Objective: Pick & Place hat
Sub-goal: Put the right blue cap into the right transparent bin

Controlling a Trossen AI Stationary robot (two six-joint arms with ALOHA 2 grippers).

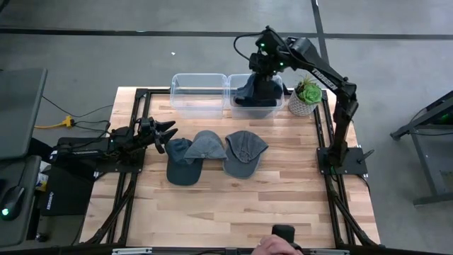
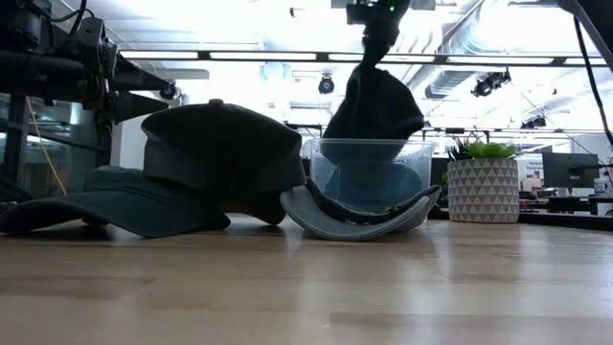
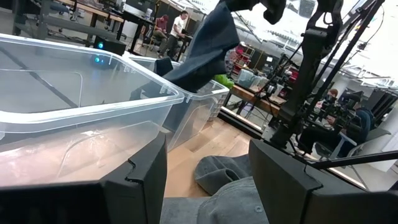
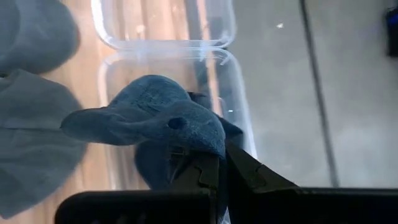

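A dark blue hat (image 1: 258, 88) hangs over the right-hand clear bin (image 1: 231, 95) at the table's far edge, held by my right gripper (image 4: 217, 171), which is shut on it. In the low view the hat (image 2: 374, 101) reaches down past the bin's rim (image 2: 369, 144), into the bin. Three more hats lie on the table's middle by their undersides: a dark one (image 1: 180, 161), a blue-grey one (image 1: 207, 144) and a grey one (image 1: 244, 152). My left gripper (image 1: 166, 136) waits open at the table's left side, level, just left of those hats. My right gripper pinches the hat's crown cloth (image 4: 202, 149) between its two shut fingers, a little way from the top button (image 4: 176, 122). The fingers come from above, slanting down. The hat hangs slack below them, clear of the table, over the bin.
A second clear bin (image 1: 198, 92) stands left of the first. A potted plant (image 1: 306, 95) in a white pot stands right of the bins. The table's near half is bare wood. A person's hand (image 1: 272, 246) shows at the near edge.
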